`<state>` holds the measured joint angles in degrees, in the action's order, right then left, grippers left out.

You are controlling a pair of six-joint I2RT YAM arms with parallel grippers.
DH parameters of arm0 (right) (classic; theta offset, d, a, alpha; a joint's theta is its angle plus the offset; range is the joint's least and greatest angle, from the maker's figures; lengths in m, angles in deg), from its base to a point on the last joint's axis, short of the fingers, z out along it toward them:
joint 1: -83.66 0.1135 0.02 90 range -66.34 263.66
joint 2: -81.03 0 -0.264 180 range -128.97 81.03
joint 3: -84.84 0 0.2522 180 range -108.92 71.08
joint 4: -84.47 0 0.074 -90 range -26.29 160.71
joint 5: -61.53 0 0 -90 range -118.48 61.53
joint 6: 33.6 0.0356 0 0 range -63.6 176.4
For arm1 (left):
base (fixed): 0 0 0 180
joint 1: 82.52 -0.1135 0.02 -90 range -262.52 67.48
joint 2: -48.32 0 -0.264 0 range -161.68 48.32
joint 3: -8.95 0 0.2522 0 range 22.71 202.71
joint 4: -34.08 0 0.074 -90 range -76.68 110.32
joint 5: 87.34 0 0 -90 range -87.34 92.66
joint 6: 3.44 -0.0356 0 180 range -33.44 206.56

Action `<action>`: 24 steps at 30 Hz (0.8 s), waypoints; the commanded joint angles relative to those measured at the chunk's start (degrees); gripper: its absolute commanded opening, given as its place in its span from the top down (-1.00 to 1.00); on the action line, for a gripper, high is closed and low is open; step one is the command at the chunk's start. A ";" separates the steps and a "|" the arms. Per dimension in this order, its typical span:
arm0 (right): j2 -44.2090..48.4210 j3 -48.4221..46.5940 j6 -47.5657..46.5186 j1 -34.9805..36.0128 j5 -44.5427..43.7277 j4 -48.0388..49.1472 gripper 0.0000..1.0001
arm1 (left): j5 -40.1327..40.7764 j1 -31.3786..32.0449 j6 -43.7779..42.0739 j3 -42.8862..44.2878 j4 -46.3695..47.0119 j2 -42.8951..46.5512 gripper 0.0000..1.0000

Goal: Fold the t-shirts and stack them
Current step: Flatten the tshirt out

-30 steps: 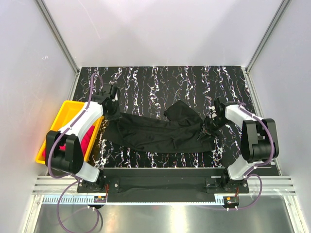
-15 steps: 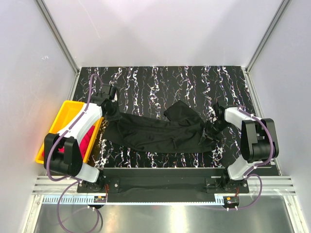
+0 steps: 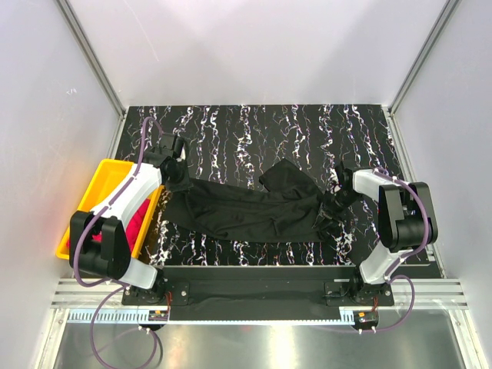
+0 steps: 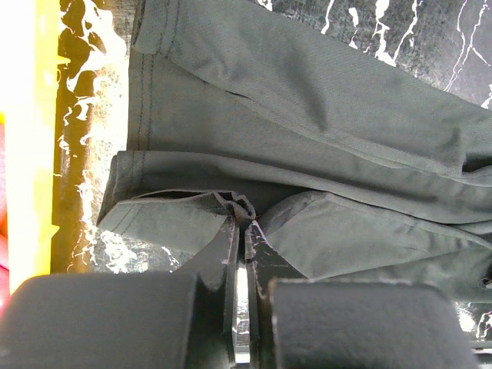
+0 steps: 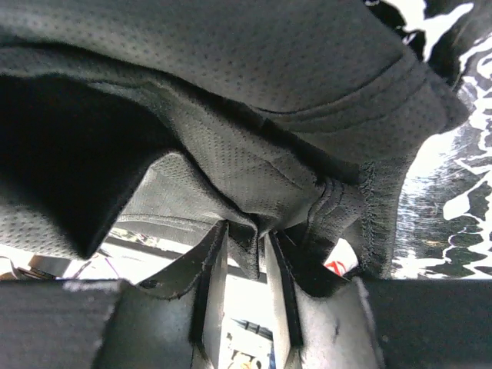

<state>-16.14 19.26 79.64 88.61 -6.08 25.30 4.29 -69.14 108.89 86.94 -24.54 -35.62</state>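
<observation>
T-shirt (image 3: 246, 209) pinched: L gripper (image 4: 244, 227); R gripper (image 5: 246, 240) part open.

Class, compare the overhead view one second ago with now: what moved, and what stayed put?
The right end effector, part open around the black cloth t-shirt at its right end, slid slightly toward the near edge, taking that end along. The left end effector kept its pinch on the left end; the yellow plastic tray and magenta-pink shirt inside stayed put.

Locate the yellow tray (image 3: 106, 178) at the left edge of the surface (image 3: 261, 131), which is black with white marbled streaks. You will see white panels (image 3: 254, 54) enclosing three sides, joined by aluminium posts (image 3: 88, 54). A slotted rail (image 3: 442, 294) runs along the near edge.
</observation>
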 commanded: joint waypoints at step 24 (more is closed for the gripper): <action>3.38 -0.49 1.71 0.59 1.69 -1.70 0.50 | -1.36 -0.12 -0.71 -1.30 2.41 3.08 1.00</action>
<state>-13.27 19.24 80.78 88.63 -5.58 23.92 4.09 -69.14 108.87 85.85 -24.06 -35.51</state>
